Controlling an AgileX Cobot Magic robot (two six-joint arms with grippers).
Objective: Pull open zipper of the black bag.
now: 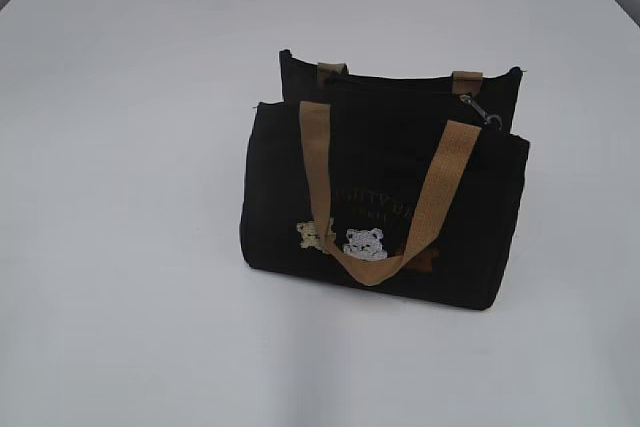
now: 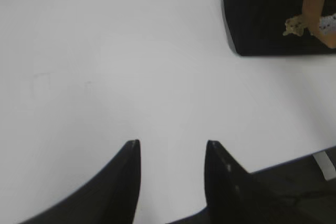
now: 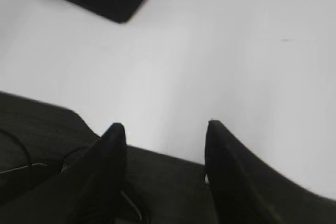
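Exterior view first: the black bag (image 1: 385, 202) sits upright around the middle of the white tabletop (image 1: 120, 247), bear side toward the camera, its long axis running left-right with a slight slant, right end a bit nearer. The zipper (image 1: 482, 112) pull is way over at the right end of the top edge, silver ring dangling off toward the right. So the zip line runs along that same long axis, and the pull probably has to travel leftward. No arm shows up in this shot at all. One tan handle (image 1: 375, 197) flops down across the front, the other sits behind the top edge.

Left wrist view: the left gripper (image 2: 173, 148) hangs over bare tabletop, jaws parted about halfway, nothing between them. Only the bag's lower corner shows, top right, well apart.

Right wrist view: the right gripper (image 3: 165, 129) is out over the tabletop's near edge, jaws moderately apart and empty, with a bag corner in the top left, far off.

What could go wrong? The bag is soft and light-looking, so tugging the pull without the other arm pinning it would likely just drag or tip the whole thing. That ring is tiny and loose too, easy to miss or snag a handle instead.
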